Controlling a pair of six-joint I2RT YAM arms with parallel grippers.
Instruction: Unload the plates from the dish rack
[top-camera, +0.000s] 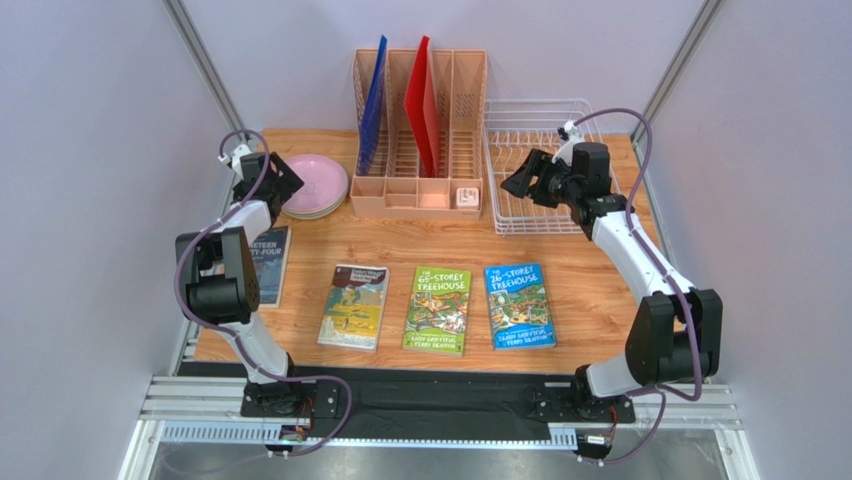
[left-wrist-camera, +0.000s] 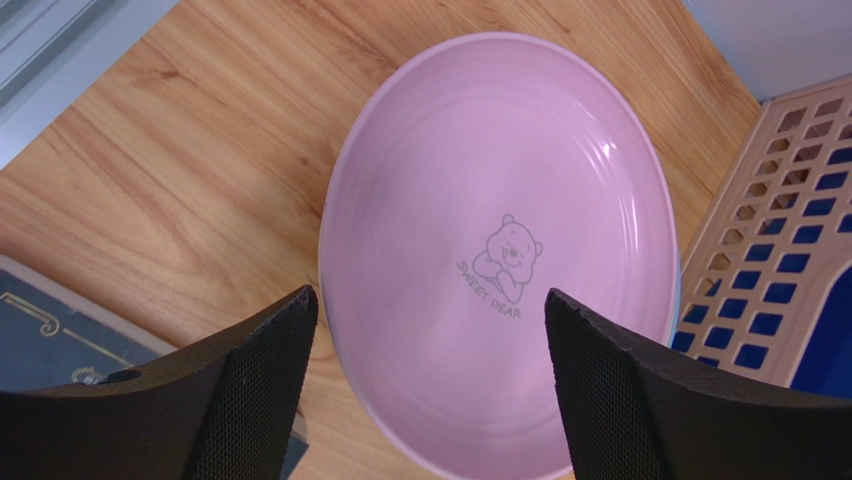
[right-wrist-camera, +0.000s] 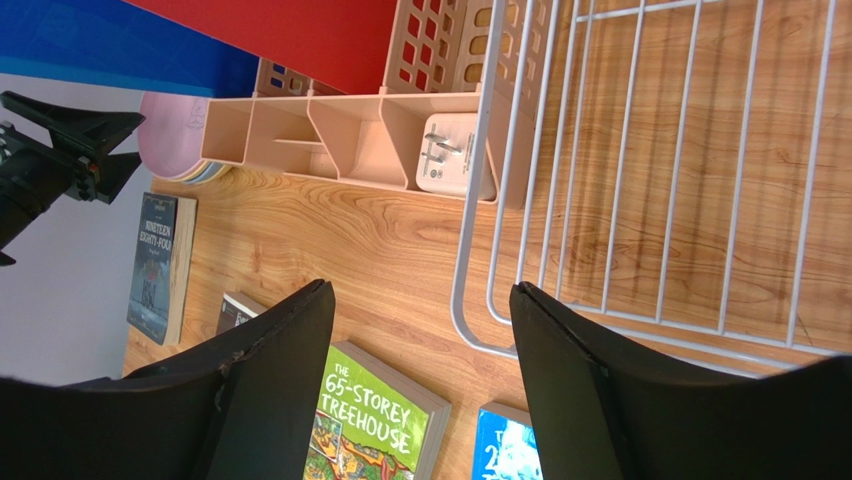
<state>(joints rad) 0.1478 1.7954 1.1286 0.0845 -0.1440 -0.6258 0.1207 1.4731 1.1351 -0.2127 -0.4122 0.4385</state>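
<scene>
A stack of plates with the pink plate (top-camera: 314, 182) on top lies on the table at the back left; lower plates show only as thin edges. In the left wrist view the pink plate (left-wrist-camera: 500, 250) has a bear print. My left gripper (top-camera: 283, 186) hovers over the stack's near edge, open and empty, and also shows in its wrist view (left-wrist-camera: 430, 310). The white wire dish rack (top-camera: 545, 212) at the back right holds no plates and shows in the right wrist view (right-wrist-camera: 640, 200). My right gripper (top-camera: 518, 182) is open and empty above the rack's left part, seen in its wrist view (right-wrist-camera: 420, 300).
A salmon-pink file organiser (top-camera: 420, 190) with upright blue (top-camera: 374, 105) and red (top-camera: 424, 100) boards stands between stack and rack; a white charger (top-camera: 467, 197) sits in its front tray. Several books (top-camera: 440, 308) lie across the table's front, one dark book (top-camera: 266, 262) at the left.
</scene>
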